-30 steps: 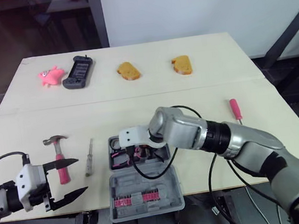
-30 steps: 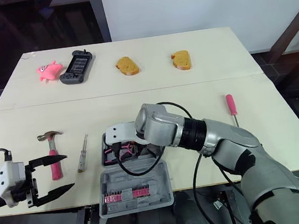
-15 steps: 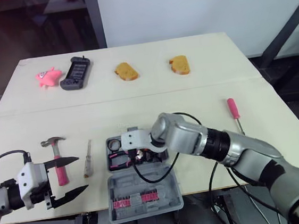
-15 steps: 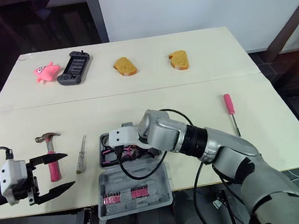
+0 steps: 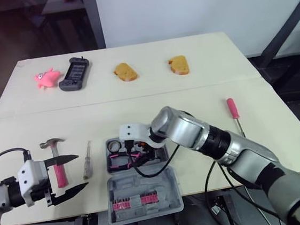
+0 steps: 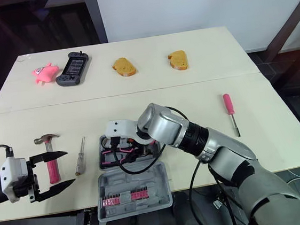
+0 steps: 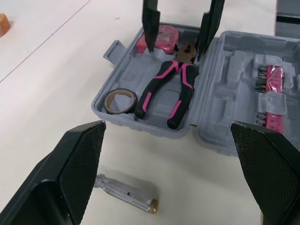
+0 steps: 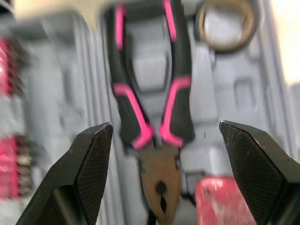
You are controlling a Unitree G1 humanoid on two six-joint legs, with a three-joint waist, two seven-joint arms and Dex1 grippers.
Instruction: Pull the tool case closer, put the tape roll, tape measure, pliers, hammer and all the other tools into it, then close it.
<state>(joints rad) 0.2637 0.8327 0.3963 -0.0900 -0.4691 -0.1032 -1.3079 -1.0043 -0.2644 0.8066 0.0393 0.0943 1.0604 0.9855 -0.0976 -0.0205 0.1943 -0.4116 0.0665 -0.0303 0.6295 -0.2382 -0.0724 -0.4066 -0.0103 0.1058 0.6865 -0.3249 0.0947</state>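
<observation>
The grey tool case lies open at the table's front middle, its lid toward me with pink bit holders. In its base lie the pink-and-black pliers, the tape roll and the pink tape measure. My right gripper hangs open just above the pliers, holding nothing. A pink-handled hammer and a clear tester screwdriver lie left of the case. My left gripper stands open near the front edge, beside the hammer's handle. A pink screwdriver lies far right.
Along the far edge lie a pink toy, a black handheld device and two bread pieces. The case lid reaches the table's front edge. A seam runs across the table.
The right wrist has stayed above the case base, with the pliers lying in it. The left gripper has stayed open by the hammer. The view has shifted a little.
</observation>
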